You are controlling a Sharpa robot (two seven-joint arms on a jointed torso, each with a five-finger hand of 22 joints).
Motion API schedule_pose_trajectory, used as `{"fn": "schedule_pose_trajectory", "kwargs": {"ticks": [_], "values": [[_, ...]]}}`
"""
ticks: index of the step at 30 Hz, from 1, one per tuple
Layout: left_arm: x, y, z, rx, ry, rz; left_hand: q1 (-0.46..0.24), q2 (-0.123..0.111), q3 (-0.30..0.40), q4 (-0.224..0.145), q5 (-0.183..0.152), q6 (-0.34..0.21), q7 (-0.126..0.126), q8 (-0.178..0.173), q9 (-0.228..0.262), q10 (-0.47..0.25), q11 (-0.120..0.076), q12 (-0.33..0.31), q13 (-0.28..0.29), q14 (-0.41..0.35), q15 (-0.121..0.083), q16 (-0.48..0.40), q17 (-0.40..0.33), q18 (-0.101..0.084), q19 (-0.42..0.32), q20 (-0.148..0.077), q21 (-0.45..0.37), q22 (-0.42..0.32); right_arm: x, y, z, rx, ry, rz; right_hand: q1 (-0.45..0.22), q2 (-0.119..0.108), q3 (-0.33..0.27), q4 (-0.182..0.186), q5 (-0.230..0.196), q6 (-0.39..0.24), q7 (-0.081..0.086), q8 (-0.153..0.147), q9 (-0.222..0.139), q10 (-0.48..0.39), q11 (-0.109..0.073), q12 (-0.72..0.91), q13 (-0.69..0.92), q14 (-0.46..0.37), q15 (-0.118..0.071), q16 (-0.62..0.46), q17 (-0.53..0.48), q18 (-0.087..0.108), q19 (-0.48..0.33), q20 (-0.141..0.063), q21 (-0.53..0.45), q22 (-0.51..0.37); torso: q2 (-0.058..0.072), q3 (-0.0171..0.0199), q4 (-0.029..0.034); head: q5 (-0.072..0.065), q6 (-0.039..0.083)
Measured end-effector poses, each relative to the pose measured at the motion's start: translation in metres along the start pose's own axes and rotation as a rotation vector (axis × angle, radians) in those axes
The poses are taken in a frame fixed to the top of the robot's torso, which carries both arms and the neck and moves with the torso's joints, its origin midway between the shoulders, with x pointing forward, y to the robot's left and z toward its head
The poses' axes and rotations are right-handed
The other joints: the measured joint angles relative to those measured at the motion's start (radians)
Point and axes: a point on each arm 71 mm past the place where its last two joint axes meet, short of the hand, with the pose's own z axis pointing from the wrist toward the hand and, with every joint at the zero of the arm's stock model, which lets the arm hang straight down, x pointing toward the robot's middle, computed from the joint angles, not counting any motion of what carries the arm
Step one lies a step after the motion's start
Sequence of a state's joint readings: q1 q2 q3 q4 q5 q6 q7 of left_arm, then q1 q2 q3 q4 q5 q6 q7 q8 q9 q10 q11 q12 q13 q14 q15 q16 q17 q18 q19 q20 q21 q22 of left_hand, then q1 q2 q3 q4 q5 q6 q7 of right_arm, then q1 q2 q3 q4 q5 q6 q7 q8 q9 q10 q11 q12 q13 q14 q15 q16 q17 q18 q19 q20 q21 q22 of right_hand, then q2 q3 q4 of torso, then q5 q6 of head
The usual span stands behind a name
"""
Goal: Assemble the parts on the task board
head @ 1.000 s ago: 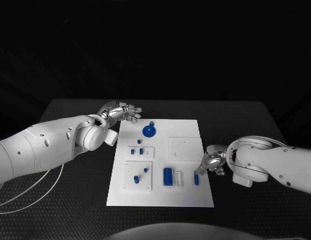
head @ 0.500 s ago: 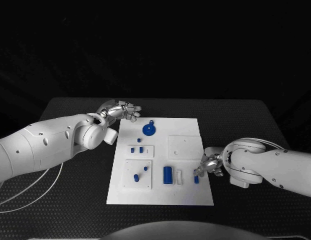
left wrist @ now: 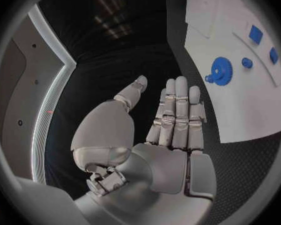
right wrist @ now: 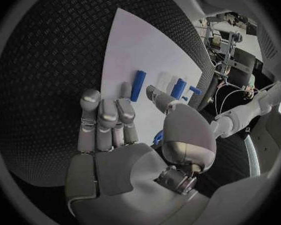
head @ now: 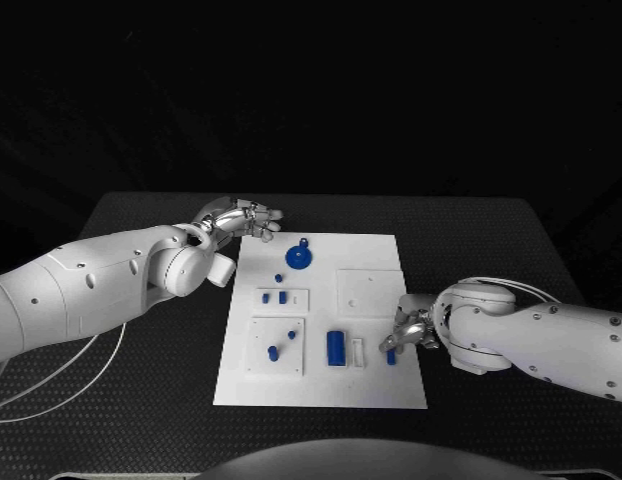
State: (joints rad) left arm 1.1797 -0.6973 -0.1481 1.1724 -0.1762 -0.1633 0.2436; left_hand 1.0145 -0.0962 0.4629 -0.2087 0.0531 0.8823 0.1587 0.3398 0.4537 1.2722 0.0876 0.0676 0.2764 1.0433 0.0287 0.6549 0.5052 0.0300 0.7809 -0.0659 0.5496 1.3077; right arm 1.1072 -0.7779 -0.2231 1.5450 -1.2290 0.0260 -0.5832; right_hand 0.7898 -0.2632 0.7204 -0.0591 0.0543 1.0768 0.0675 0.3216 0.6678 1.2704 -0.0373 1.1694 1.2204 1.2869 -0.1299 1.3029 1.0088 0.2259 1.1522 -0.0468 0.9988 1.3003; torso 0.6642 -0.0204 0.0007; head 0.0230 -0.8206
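The white task board (head: 376,385) lies mid-table. On it are a blue gear (head: 298,261), two small blue pieces (head: 274,297), a blue cylinder (head: 336,348) beside a white block (head: 357,353), and a short blue peg (head: 392,356) near the right edge. My right hand (head: 409,335) hovers at that edge just beyond the peg, holding nothing. In the right wrist view its fingers (right wrist: 109,117) stretch toward the peg (right wrist: 138,85). My left hand (head: 239,220) floats off the board's far left corner, fingers straight (left wrist: 177,110), empty, with the gear (left wrist: 220,65) ahead of it.
Two more small blue pieces (head: 272,352) sit on a raised square plate at the board's near left. A blank square plate (head: 369,293) lies right of centre. Black table (head: 138,400) surrounds the board. A white cable (head: 52,385) trails under the left arm.
My right hand and arm have slid a little to the left and toward the board's near edge, closer to the short blue peg. The left hand has hardly moved.
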Motion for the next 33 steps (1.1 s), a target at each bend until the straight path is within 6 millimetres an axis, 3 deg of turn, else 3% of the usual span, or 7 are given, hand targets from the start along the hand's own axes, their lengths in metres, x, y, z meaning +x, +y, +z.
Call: {"fn": "schedule_pose_trajectory", "kwargs": {"ticks": [2,8,14,25,28,31,33], "values": [[0.000,0.000,0.000,0.000,-0.001,0.000,0.000,0.000,0.000,0.000,0.000,0.000,0.000,0.000,0.000,0.000,0.000,0.000,0.000,0.000,0.000,0.000,0.000,0.000,0.000,0.000,0.000,0.000,0.002,0.003,0.000,-0.006,-0.018,-0.038,0.021,-0.002,0.003,-0.020,0.000,0.000,0.000,0.018,0.004,-0.003,0.000,0.000,0.000,0.000,0.000,0.000,0.001,0.000,-0.001,0.000,0.000,0.000,0.000,-0.0003,0.0000,0.000,-0.001],[-0.002,0.000,-0.001,-0.001,-0.003,0.000,0.000,0.000,0.000,0.000,0.000,0.000,0.000,0.000,0.000,0.000,0.000,0.000,0.000,0.000,0.000,0.000,0.001,0.000,0.000,0.000,0.000,0.000,0.006,0.010,0.002,-0.020,-0.072,-0.146,0.094,-0.008,0.015,-0.077,0.000,0.003,0.000,0.154,-0.035,-0.005,-0.002,-0.005,-0.001,0.003,-0.001,0.000,0.003,0.000,-0.006,-0.005,0.004,0.001,0.000,-0.0004,-0.0006,0.002,-0.005],[-0.002,0.000,-0.001,-0.002,-0.003,0.000,0.000,0.000,0.000,0.000,0.000,0.000,0.000,0.000,0.000,0.000,0.000,0.000,0.000,0.000,0.000,-0.004,0.001,0.000,0.000,0.000,0.000,0.000,0.007,0.017,0.001,-0.039,-0.117,-0.215,0.136,-0.012,0.023,-0.120,0.000,0.003,0.000,0.157,-0.034,-0.010,0.001,-0.012,-0.007,0.003,-0.001,0.000,0.003,0.000,-0.006,-0.005,0.004,0.001,0.000,-0.0001,-0.0012,0.003,-0.009],[-0.002,0.001,-0.002,-0.002,-0.003,0.000,0.000,0.000,0.000,0.000,0.000,0.000,0.000,0.000,0.000,0.000,0.000,0.000,0.000,0.001,0.001,-0.004,0.002,0.000,0.000,0.000,0.000,0.000,0.008,0.019,-0.001,-0.054,-0.143,-0.230,0.157,0.007,0.038,-0.125,-0.002,0.003,0.000,0.153,-0.034,-0.018,0.007,-0.026,-0.019,0.002,0.000,-0.010,0.003,-0.001,-0.008,-0.003,0.004,0.001,0.000,0.0006,-0.0012,0.003,-0.008],[-0.002,0.001,-0.002,-0.002,-0.003,0.000,0.000,0.000,0.000,0.000,0.000,0.000,0.000,0.000,0.000,0.000,0.000,0.000,0.000,0.004,0.004,-0.004,0.003,0.000,0.000,0.000,0.000,0.000,0.008,0.017,-0.001,-0.054,-0.137,-0.197,0.153,0.016,0.057,-0.135,0.053,0.003,0.000,0.153,-0.033,-0.018,0.007,-0.029,-0.020,0.002,0.000,-0.010,0.003,-0.001,-0.013,0.002,0.004,0.001,0.000,0.0012,-0.0012,0.006,-0.010],[-0.002,0.001,-0.002,-0.002,-0.003,0.000,0.000,0.000,0.000,0.000,0.000,0.000,0.000,0.000,0.000,0.000,0.000,0.000,0.000,0.004,0.004,-0.004,0.003,0.000,0.000,0.000,0.000,0.000,0.008,0.013,0.000,-0.048,-0.126,-0.147,0.157,0.028,0.060,-0.139,0.063,0.001,0.002,0.153,-0.033,-0.020,0.009,-0.029,-0.020,0.001,0.002,-0.010,0.003,0.000,-0.013,0.002,0.004,0.001,0.000,0.0012,-0.0012,0.008,-0.011],[-0.003,0.001,-0.002,-0.002,-0.004,0.000,0.000,0.000,0.000,0.000,0.000,0.000,0.000,0.000,0.000,0.000,0.000,0.000,0.000,0.004,0.004,-0.004,0.003,0.000,0.000,0.000,0.000,0.000,0.008,0.010,-0.001,-0.044,-0.114,-0.101,0.133,0.053,0.079,-0.132,0.119,-0.004,0.007,0.150,-0.033,-0.024,0.009,-0.029,-0.020,0.001,0.002,-0.010,0.003,0.000,-0.013,0.002,0.004,0.000,0.000,0.0012,-0.0012,0.009,-0.011]]}}
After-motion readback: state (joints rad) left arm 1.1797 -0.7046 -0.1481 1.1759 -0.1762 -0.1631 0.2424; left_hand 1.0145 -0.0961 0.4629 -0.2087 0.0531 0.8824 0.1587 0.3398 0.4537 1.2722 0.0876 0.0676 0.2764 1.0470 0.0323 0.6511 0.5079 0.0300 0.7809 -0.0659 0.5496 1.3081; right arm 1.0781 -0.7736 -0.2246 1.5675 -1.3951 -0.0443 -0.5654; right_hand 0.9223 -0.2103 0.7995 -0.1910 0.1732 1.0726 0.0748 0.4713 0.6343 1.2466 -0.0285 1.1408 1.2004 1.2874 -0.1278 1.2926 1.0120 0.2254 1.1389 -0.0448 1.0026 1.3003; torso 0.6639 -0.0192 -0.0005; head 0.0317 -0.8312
